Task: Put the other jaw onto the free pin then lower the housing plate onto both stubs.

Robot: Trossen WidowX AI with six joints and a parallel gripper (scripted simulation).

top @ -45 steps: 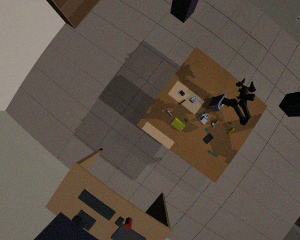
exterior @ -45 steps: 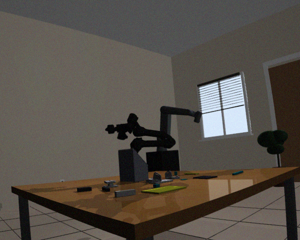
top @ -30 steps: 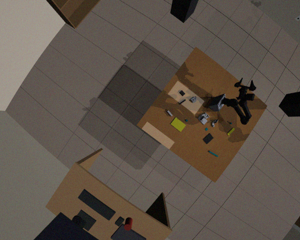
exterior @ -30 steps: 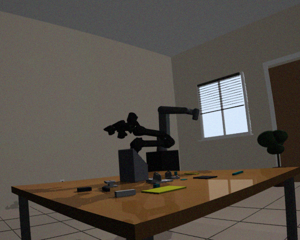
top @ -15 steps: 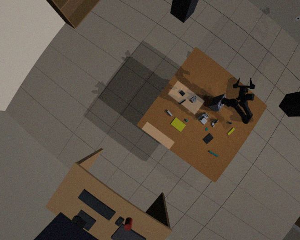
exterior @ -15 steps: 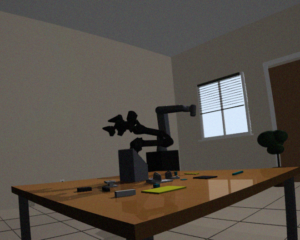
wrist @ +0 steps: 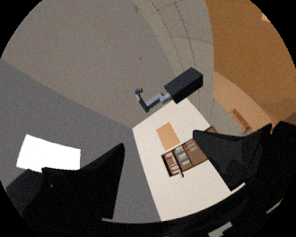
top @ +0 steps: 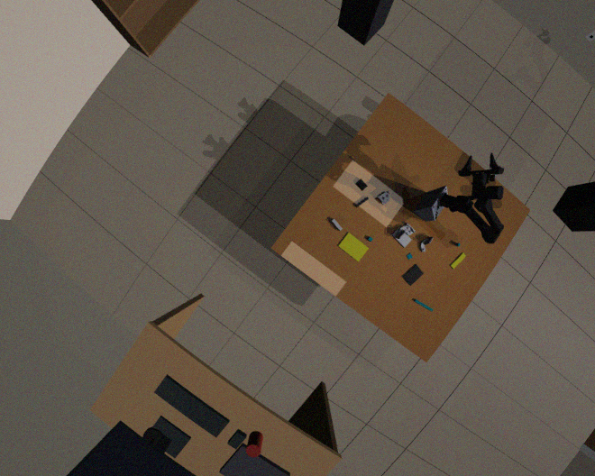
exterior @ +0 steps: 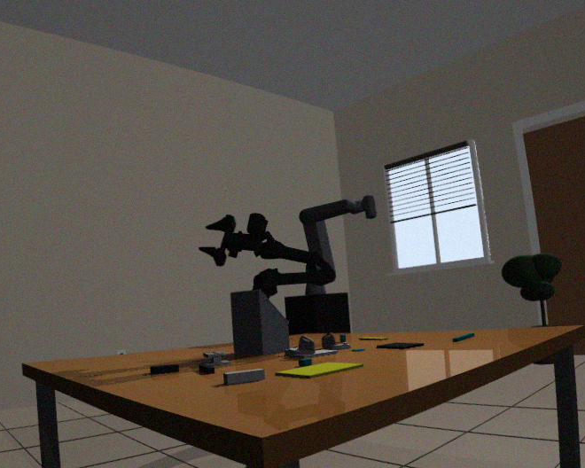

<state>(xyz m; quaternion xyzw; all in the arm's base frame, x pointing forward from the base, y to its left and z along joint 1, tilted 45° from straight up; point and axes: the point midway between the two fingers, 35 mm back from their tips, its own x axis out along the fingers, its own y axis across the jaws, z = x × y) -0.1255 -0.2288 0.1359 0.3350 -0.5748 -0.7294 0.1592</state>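
My gripper is open and empty, raised high above the table's right side in the top view, away from the parts. A grey base lies on the table with a raised jaw-like part on it. A separate grey curved piece, probably the other jaw, stands beside it. A small grey part, possibly the housing plate, lies apart from the base. The pins, stubs and teeth are too small to make out.
A grey wedge block stands by the arm. A light grey bar, yellow-green plate, dark pad, black block and teal stick lie around.
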